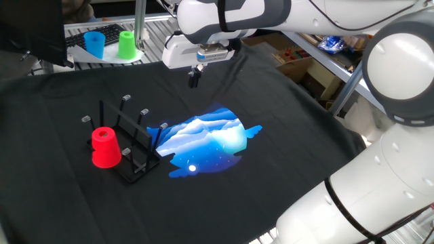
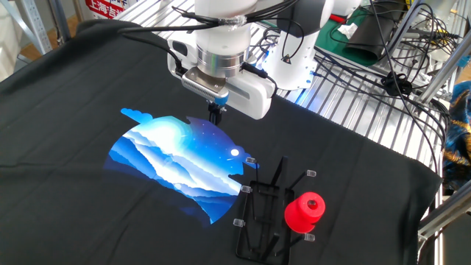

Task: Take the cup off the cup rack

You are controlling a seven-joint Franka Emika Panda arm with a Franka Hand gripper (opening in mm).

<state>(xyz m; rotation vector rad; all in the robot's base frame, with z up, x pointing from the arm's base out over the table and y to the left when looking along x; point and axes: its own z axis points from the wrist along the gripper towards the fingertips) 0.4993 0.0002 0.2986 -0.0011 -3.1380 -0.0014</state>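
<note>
The small bright red plastic cup [image 1: 105,147] is seated on the low black wire-frame cup rack [image 1: 129,146]; the gripper [image 1: 194,77], closed and empty, is held well apart.

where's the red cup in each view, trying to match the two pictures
One fixed view: the small bright red plastic cup sits upside down at lower left, on the left side of the low black wire-frame cup rack.
The other fixed view: the same cup is at lower right, on the rack's right side.
Shared landmark: the blue-and-white print on the black cloth, next to the rack in both views.
</note>
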